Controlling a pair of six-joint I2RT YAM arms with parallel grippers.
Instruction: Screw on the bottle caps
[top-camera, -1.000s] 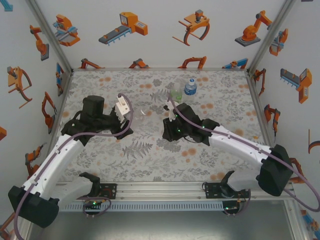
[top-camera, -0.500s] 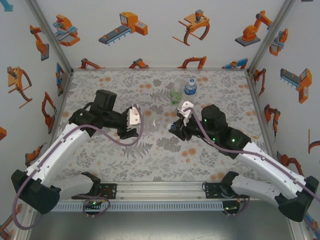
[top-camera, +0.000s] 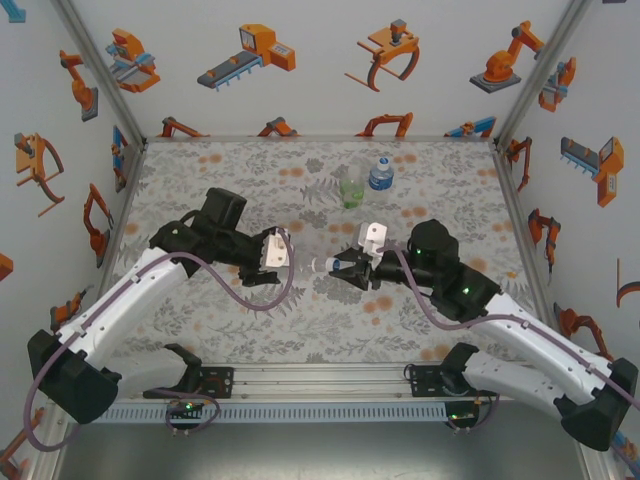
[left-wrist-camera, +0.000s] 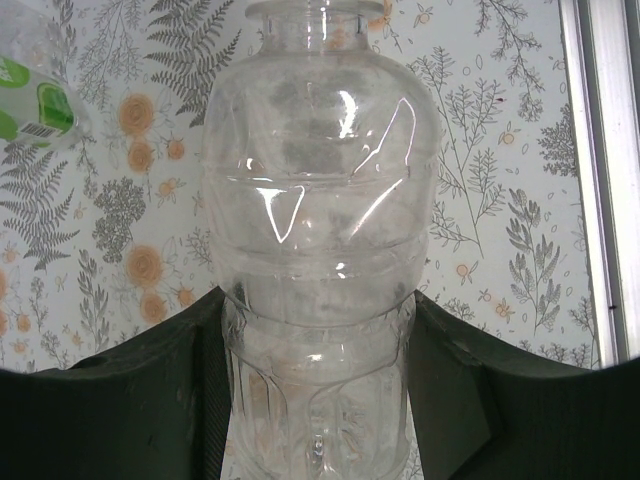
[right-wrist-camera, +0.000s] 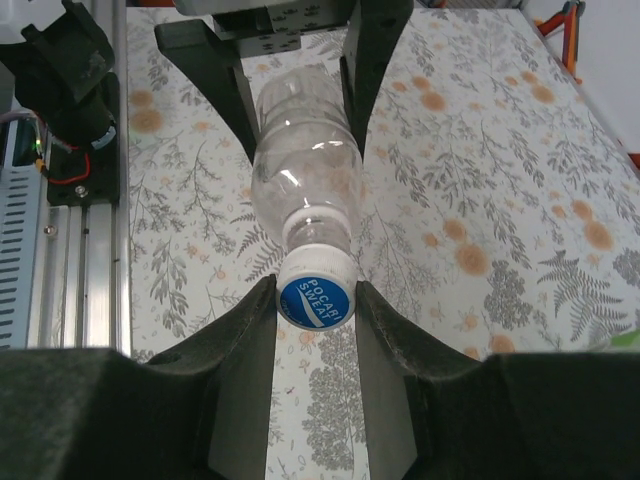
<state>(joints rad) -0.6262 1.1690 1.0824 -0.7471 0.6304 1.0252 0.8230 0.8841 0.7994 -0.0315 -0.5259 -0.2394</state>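
Okay, I'm looking down from the top camera and the clear bottle (top-camera: 312, 264) is held on its side between my two arms, over the middle of the floral table (top-camera: 210, 170). Left gripper (top-camera: 288, 262) has the body end, right gripper (top-camera: 340, 266) meets it at the neck end, the two tools nose to nose.

Now on the left wrist camera, the jaws are closed on the bottle's ribbed lower body. A dark finger (left-wrist-camera: 150, 400) presses in on each side, and the shoulder and neck point away from the lens.

Over on the right wrist camera, the cap (right-wrist-camera: 314, 290) sits on the mouth of the bottle, white rim, blue printed top facing me. My right fingers (right-wrist-camera: 240, 340) are pinched on it from both sides, touching the rim. How far it is threaded down I can't tell from here. Beyond it I can see the left tool's dark fingers flanking the bottle's body.

Far side of the table, the green-label bottle (top-camera: 351, 187) and the blue-label bottle (top-camera: 380, 174) stand upright just beside each other, well apart from both grippers. Their tops are too small for me to judge.
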